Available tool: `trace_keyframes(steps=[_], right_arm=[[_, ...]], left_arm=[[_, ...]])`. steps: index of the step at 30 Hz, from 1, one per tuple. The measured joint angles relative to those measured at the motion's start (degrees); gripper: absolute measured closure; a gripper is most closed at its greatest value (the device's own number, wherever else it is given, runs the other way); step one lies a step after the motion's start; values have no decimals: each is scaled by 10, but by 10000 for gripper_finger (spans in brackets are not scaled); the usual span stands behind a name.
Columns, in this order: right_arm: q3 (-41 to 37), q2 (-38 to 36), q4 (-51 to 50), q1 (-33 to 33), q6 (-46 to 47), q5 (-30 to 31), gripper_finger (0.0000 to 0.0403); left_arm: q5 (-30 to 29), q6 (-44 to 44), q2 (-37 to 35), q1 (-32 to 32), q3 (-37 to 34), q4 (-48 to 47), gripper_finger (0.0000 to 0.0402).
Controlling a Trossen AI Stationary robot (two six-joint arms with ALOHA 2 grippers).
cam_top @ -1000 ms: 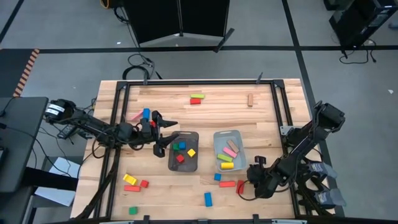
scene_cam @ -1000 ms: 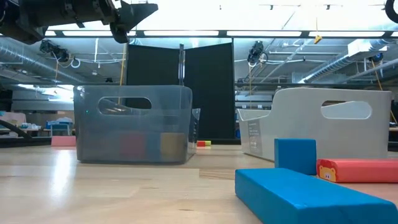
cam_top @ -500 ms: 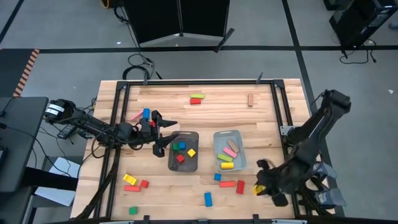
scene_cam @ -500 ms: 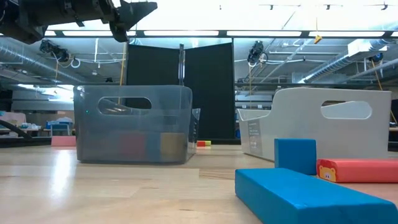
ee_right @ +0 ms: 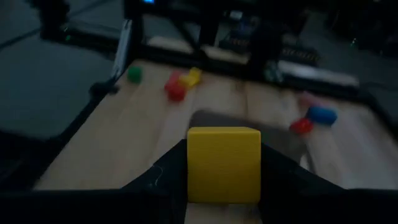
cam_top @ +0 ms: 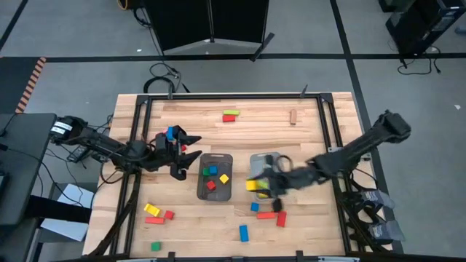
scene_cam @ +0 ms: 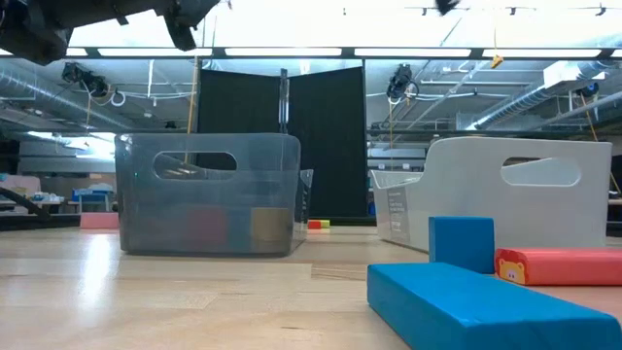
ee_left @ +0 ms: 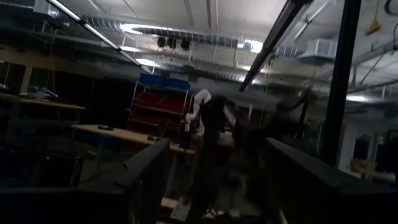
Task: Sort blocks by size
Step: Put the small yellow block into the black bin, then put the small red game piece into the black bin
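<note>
Blocks, small painted wooden ones, lie scattered over the pale wooden desk [cam_top: 306,142]: a green-and-red pair [cam_top: 230,116] and a tan bar [cam_top: 293,117] toward the far edge, yellow and red ones [cam_top: 156,212] plus a green cube [cam_top: 155,246] near the front left, a long blue bar [cam_top: 243,233] and red bars [cam_top: 274,216] at front centre. Dark grey rectangular plastic tray [cam_top: 202,191] holds green, blue, yellow and red cubes; pale blue-grey tray [cam_top: 266,158] sits just beside it to the right. Right pincer [cam_top: 256,185] is over the pale tray's front left, clamped on a yellow cube block [ee_right: 224,164], seen square between its fingers in the right wrist view. Left pincer [cam_top: 184,150] hovers raised beside the dark tray's left side, fingers [cam_top: 191,138] spread apart, nothing between them. Low view shows both trays standing on the desk with a blue bar [scene_cam: 491,307], blue cube [scene_cam: 462,243] and red bar [scene_cam: 558,266] in front.
</note>
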Motion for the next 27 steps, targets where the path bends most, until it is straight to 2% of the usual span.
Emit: trace_keyframes(steps=[7, 16, 17, 22, 24, 27], right_arm=[[0, 153, 237, -103, -33, -82, 259], [0, 275, 373, -166, 27, -98, 254], [0, 279, 374, -170, 28, -98, 235], [0, 268, 379, -183, 34, -100, 83], [-6, 247, 381, -183, 17, -85, 53], [-42, 196, 398, -181, -13, -49, 50]], left_arm=[[1, -11, -28, 0, 0, -3, 137], [2, -11, -28, 0, 0, -31, 137], [2, -11, -28, 0, 0, -31, 137], [2, -11, -28, 0, 0, -32, 137], [-13, -12, -29, 0, 0, -42, 137], [-46, -28, -34, 0, 0, -81, 137]])
